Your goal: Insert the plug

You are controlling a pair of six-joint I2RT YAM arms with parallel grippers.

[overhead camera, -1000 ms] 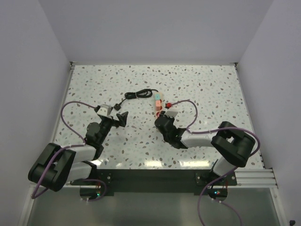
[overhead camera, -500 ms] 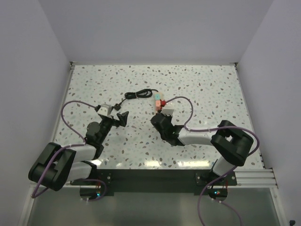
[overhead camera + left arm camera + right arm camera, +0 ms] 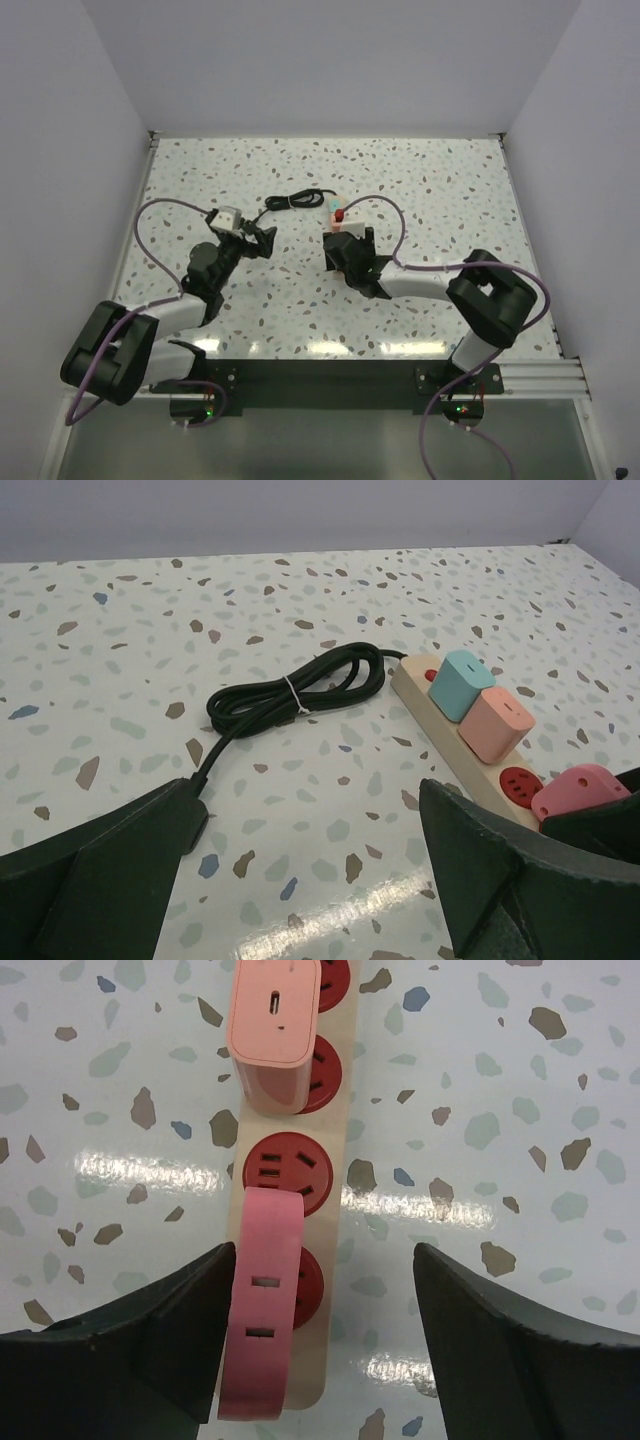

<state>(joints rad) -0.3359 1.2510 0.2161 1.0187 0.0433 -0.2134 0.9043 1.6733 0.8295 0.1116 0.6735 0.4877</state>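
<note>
A beige power strip (image 3: 340,1160) with red sockets lies on the speckled table. The pink plug (image 3: 262,1310) stands over its nearest socket, shifted to the left and touching the left finger (image 3: 180,1320) of my right gripper (image 3: 322,1270), which is open around it. I cannot tell whether the plug is fully seated. One red socket (image 3: 288,1165) beyond it is bare. The top view shows the right gripper (image 3: 350,243) right over the strip's near end. My left gripper (image 3: 310,810) is open and empty, left of the strip (image 3: 415,685) and of the pink plug (image 3: 580,790).
A pale pink adapter (image 3: 275,1030) sits in the following socket, and a teal one (image 3: 463,683) beyond it. The strip's black cable (image 3: 290,690) lies coiled and tied to the left, running under the left finger. Walls close the table on three sides.
My right gripper has opened from shut and let go of the pink plug, having carried it to the strip's near socket. The left gripper barely moved.
</note>
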